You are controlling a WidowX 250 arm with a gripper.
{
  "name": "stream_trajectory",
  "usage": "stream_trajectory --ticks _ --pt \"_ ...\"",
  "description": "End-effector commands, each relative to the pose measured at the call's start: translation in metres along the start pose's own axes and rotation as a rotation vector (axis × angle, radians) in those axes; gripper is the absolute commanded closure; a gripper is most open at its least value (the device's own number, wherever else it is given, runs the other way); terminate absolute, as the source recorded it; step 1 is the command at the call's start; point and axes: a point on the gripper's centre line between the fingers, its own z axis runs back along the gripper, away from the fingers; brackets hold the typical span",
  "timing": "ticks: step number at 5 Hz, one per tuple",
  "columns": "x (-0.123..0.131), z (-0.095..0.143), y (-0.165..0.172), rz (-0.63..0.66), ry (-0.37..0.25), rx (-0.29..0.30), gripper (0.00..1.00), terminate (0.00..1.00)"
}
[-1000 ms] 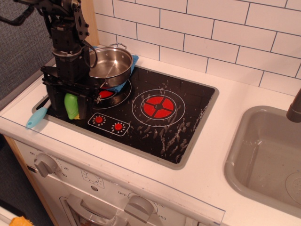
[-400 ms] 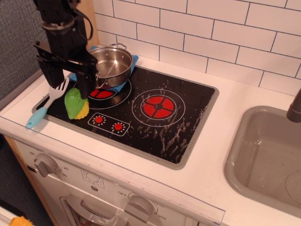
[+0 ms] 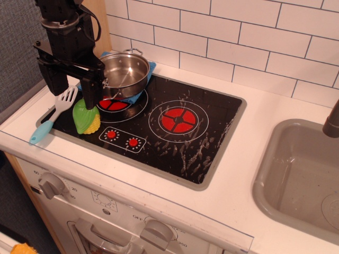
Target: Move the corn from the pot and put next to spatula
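Observation:
The corn [image 3: 87, 118], green husk over yellow kernels, lies on the black stovetop at its front left, just right of the spatula [image 3: 53, 115], whose white slotted head and light blue handle lie along the stove's left edge. The shiny steel pot [image 3: 124, 73] stands empty on a blue cloth at the back left. My black gripper [image 3: 71, 92] hangs open above the corn and the spatula head, apart from both, holding nothing.
The stovetop [image 3: 185, 153] has a red burner [image 3: 178, 121] at its middle and small red knobs marks [image 3: 123, 138] in front. A grey sink [image 3: 302, 174] lies at the right. A white tiled wall [image 3: 238, 42] stands behind. Oven knobs [image 3: 50, 184] sit below the counter edge.
My gripper has let go of the corn and risen off it. The corn now lies free next to the spatula, whose head had been hidden behind the gripper.

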Motion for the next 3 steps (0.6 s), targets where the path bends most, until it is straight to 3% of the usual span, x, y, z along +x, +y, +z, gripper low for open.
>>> stream_trajectory --ticks 1,2,3 --pt "0.0021 0.0155 0.0055 0.006 -0.040 0.021 0.00 0.00" --pt "0.0021 0.0155 0.0055 0.006 -0.040 0.021 0.00 0.00" --pt "0.0021 0.0155 0.0055 0.006 -0.040 0.021 0.00 1.00"
